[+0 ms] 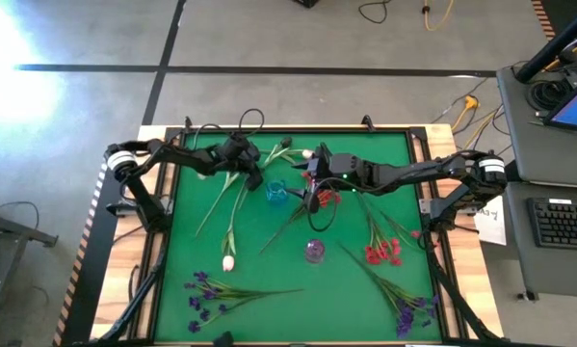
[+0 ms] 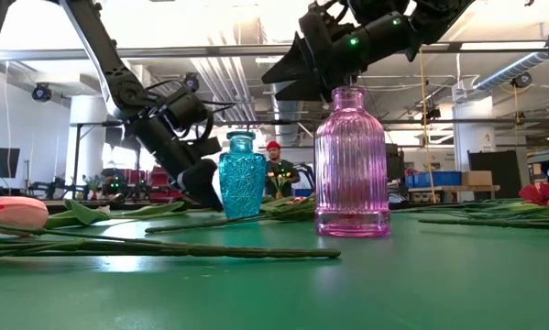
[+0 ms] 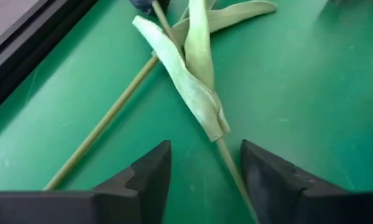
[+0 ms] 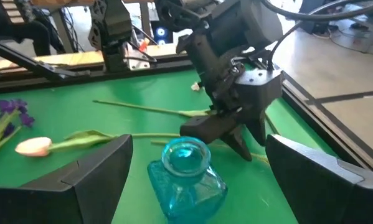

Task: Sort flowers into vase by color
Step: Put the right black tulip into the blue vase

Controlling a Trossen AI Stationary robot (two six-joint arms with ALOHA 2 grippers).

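Left claw (image 3: pixel 205 168), fingers partly apart, straddles a tulip stem (image 3: pixel 226 160) lying on the green counter (image 3: pixel 311 87), while the right claw (image 4: pixel 195 171) gapes wide over the blue vase (image 4: pixel 187 171).

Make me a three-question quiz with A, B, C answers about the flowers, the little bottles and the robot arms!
1. Where is the left end effector?
A. Low over tulip stems beside the teal vase
B. Above the purple flowers
C. Off the table

2. How many glass vases stand on the table?
A. One
B. Two
C. Four

3. How does the right end effector stand?
A. Shut on a red flower
B. Open and empty
C. Shut on a vase

Answers:
1 A: its wrist view shows a tulip stem between its fingers, next to the teal vase.
2 B: just the teal vase and the pink vase.
3 B: its fingers stand wide apart, nothing between them.
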